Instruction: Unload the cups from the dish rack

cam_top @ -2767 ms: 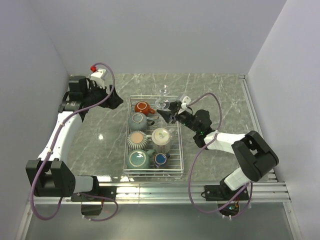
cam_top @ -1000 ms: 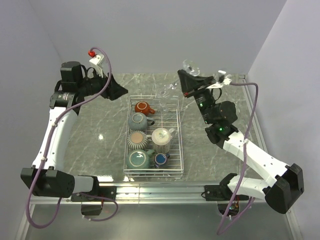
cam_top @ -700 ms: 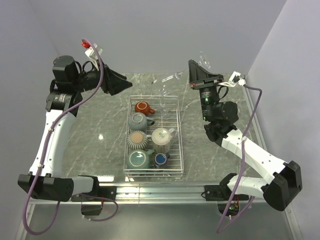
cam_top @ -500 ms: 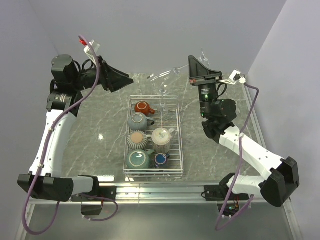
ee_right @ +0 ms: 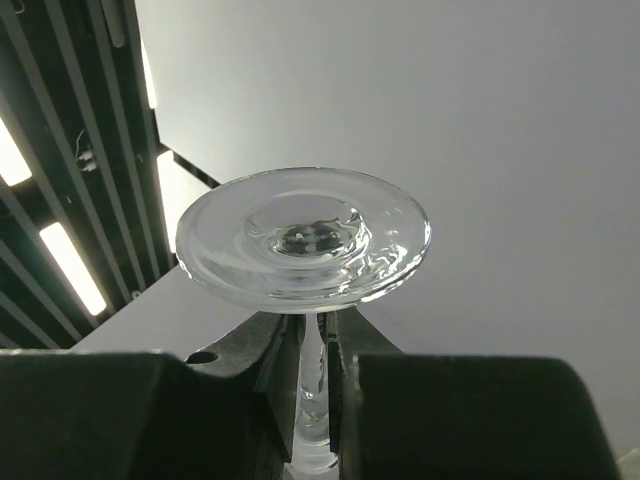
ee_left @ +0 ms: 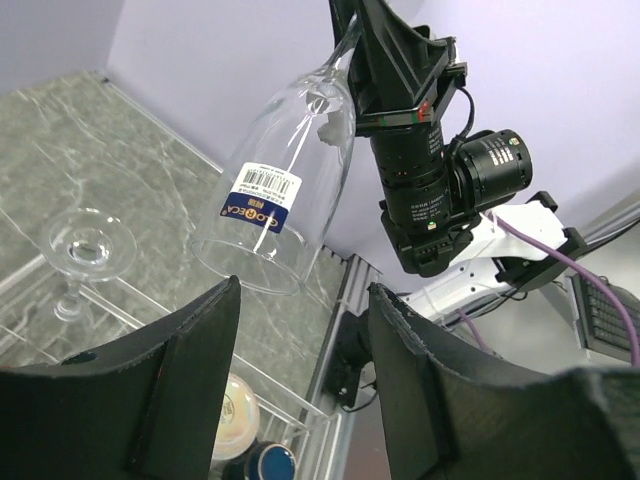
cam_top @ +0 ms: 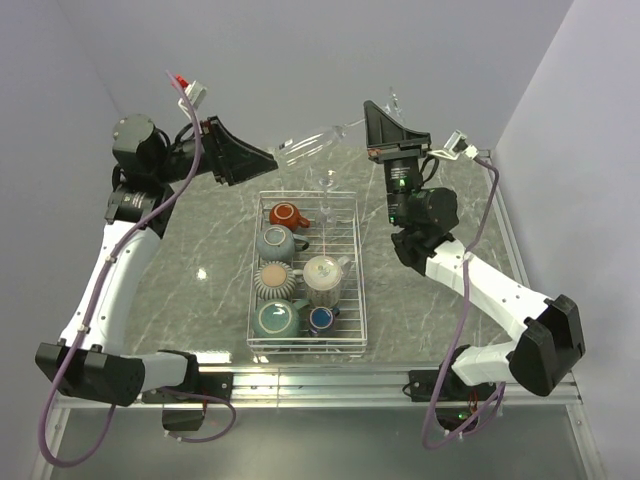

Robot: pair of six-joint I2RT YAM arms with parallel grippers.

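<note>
Stemmed glass (ee_left: 272, 180) now nearer left fingers (ee_left: 190, 395), aloft.

Only thing with any writing is a small sticker (ee_left: 262, 198) on the bowl of the clear stemmed glass (ee_left: 300, 130): white with a barcode and some fine print, plus a blue strip with white lettering. The fine print is too tiny to read.
</note>
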